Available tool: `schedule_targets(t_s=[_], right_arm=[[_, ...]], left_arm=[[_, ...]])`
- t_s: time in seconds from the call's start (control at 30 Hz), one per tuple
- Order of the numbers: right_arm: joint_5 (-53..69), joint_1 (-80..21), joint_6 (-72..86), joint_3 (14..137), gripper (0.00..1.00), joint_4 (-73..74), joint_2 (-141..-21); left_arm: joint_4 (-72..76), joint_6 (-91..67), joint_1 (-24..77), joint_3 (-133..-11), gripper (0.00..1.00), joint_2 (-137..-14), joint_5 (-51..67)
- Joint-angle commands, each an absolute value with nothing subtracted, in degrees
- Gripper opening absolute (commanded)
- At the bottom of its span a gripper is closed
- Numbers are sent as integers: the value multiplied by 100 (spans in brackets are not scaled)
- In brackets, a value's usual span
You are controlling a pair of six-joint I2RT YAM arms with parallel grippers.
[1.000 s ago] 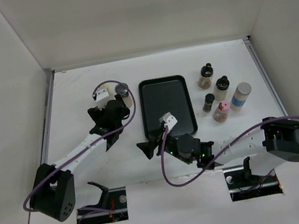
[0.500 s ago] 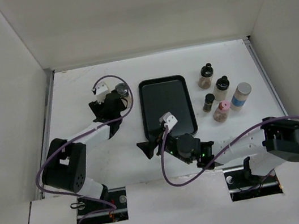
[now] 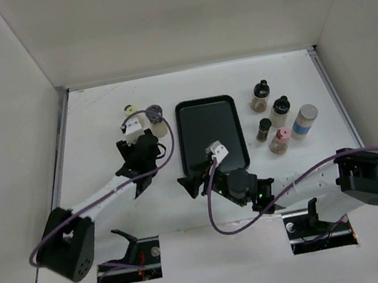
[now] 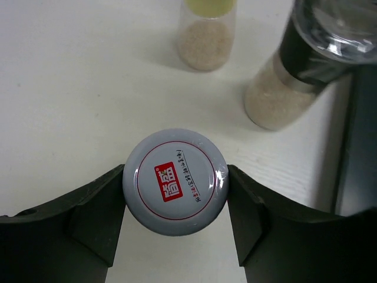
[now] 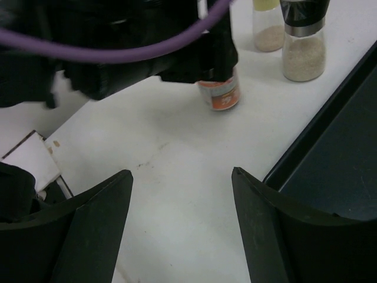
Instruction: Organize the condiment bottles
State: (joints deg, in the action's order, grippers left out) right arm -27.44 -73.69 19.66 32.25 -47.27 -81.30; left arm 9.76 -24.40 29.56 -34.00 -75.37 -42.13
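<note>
left tool barely moved, yellow-capped bottle (image 4: 207, 35) in view. left tool (image 4: 177, 177) clamped on cap of upright grey-capped jar (image 4: 175, 186), just near of glass grinder (image 4: 294, 76). black tray (image 3: 204, 124) lies right, past grinder. right tool (image 5: 181, 177) wide apart, empty, farther off.

Top camera: fixed above and behind the arm bases, angled down over the whole table (image 3: 91, 121). Left wrist camera: points obliquely down, very close on a grey-capped jar (image 4: 175, 181). Right wrist camera: low, oblique, facing the left arm (image 5: 118, 59). Both wrist views share that jar, the yellow-capped bottle (image 4: 206, 35), the grinder (image 4: 288, 82) and the tray (image 4: 358, 147) edge.
</note>
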Motion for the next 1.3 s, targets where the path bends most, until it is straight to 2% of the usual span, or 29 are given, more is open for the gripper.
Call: schedule_targets(t_s=[0.0,0.1,0.17,0.3,0.57,0.77,1.0,1.07,1.17,1.27], right_arm=[[-2874,-7290,2039,3077,68,-5282,-7779],[-3058,-7238,2048,2892,35,-5484,-7595],[-3391,-7246,2135,2734,25,-5581,-7358],[-4068,-7238,2022,2383,24,-5923,-6866],[-4114,-7185,1740,1890,27,-6091,-5608],[-3903,-7132,1758,1863,28,-6328,-5782],[-3762,-7167,1784,1934,30,-6363,-6047],[-3727,-7167,1784,1934,30,-6363,-6064],[-3727,-7159,1793,1934,34,-6363,-6073],[-3727,-7141,1819,1907,40,-6363,-6021]], left_arm=[[783,-2505,3413,-3524,28,-6383,-4842],[405,-2531,3852,-4085,28,-6249,-4677],[430,-2549,4143,-4489,28,-6537,-4475],[895,-2558,4390,-5210,28,-7477,-4018],[1643,-2523,4268,-6458,28,-9384,-3262],[1960,-2479,3995,-7267,28,-10536,-3015],[2285,-2250,3749,-7804,31,-11276,-2979],[2364,-2189,3713,-7866,40,-11399,-2988],[2373,-2162,3704,-7814,68,-11426,-2997],[2382,-2162,3722,-7603,85,-11251,-3006]])
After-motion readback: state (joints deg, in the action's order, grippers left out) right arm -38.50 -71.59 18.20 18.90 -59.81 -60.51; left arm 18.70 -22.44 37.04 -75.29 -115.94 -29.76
